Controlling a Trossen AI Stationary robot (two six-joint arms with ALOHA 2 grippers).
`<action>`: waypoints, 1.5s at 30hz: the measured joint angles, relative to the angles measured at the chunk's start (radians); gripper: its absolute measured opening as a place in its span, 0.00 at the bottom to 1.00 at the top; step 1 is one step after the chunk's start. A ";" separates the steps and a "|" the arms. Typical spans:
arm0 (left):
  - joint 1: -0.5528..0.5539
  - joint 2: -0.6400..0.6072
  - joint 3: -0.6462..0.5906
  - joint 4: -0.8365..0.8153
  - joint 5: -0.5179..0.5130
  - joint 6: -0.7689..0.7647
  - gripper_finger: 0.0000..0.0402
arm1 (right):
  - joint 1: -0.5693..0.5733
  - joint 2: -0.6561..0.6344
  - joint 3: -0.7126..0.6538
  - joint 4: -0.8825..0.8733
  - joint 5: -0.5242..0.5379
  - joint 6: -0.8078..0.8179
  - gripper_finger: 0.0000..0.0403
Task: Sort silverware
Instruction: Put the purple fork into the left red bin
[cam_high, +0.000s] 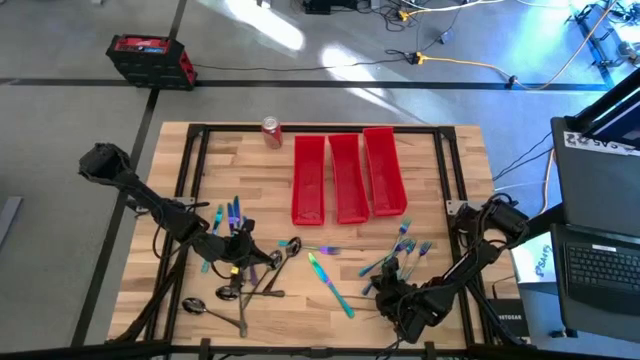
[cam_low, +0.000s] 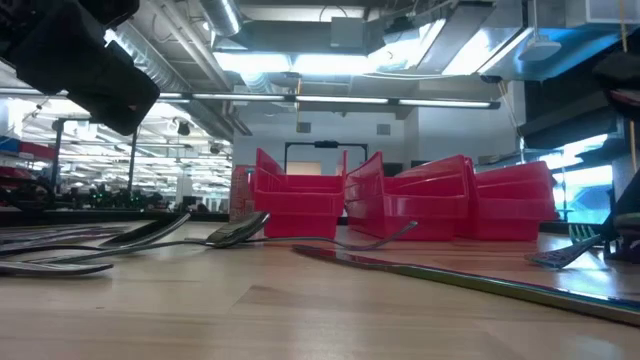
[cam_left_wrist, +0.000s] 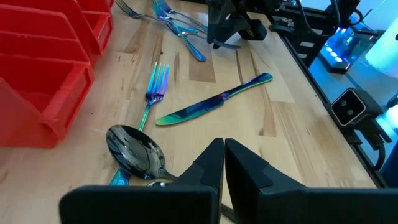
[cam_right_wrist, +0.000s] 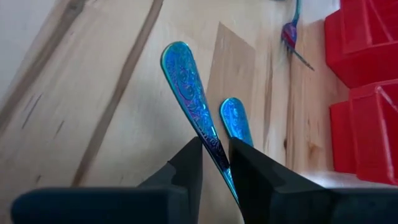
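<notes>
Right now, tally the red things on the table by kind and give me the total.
Red bins: 3
Red soda can: 1
Total: 4

Three bins (cam_high: 347, 178) stand side by side at the middle of the bench's (cam_high: 430, 190) far edge, with a can (cam_high: 271, 132) just left of them. The silverware (cam_high: 330, 283) lies scattered along the near half. The left hand (cam_high: 238, 250) is over the near-left cluster, and the right hand (cam_high: 388, 297) is at the near-right cluster.
</notes>
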 joint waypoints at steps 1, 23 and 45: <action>0.000 0.000 0.000 0.000 0.000 0.000 0.00 | 0.000 0.000 -0.002 0.006 -0.005 -0.012 0.16; 0.000 0.000 0.000 -0.001 -0.001 -0.001 0.00 | -0.013 0.002 -0.003 0.016 0.003 -0.097 0.01; 0.000 0.000 0.000 -0.001 -0.042 -0.002 0.00 | -0.020 -0.003 0.071 -0.072 0.002 0.039 0.00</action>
